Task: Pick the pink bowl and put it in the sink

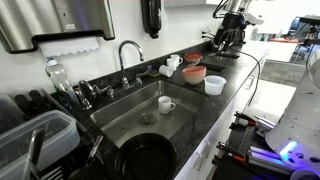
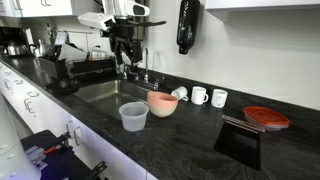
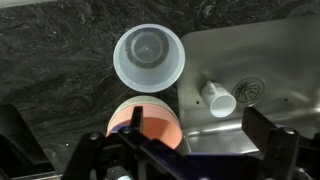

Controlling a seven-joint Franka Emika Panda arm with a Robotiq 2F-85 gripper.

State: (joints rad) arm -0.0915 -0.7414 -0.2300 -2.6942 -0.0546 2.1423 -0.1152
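Observation:
The pink bowl (image 1: pixel 194 73) sits upright on the dark counter just beside the sink (image 1: pixel 135 112), and shows in both exterior views (image 2: pixel 162 103). In the wrist view the pink bowl (image 3: pixel 147 126) lies low and left of centre, with the sink (image 3: pixel 265 45) to its right. My gripper (image 3: pixel 200 132) is open and empty, well above the counter. One finger is over the bowl's rim and the other is over the sink's edge. The gripper also shows in both exterior views (image 1: pixel 226 40) (image 2: pixel 125 58).
A translucent plastic cup (image 3: pixel 148 57) stands next to the bowl. A white mug (image 3: pixel 218 98) lies in the sink near the drain (image 3: pixel 250 88), and a black pan (image 1: pixel 150 155) sits on the counter beside the sink. White mugs (image 2: pixel 199 96), a reddish bowl (image 2: pixel 266 118) and the faucet (image 1: pixel 128 52) are nearby.

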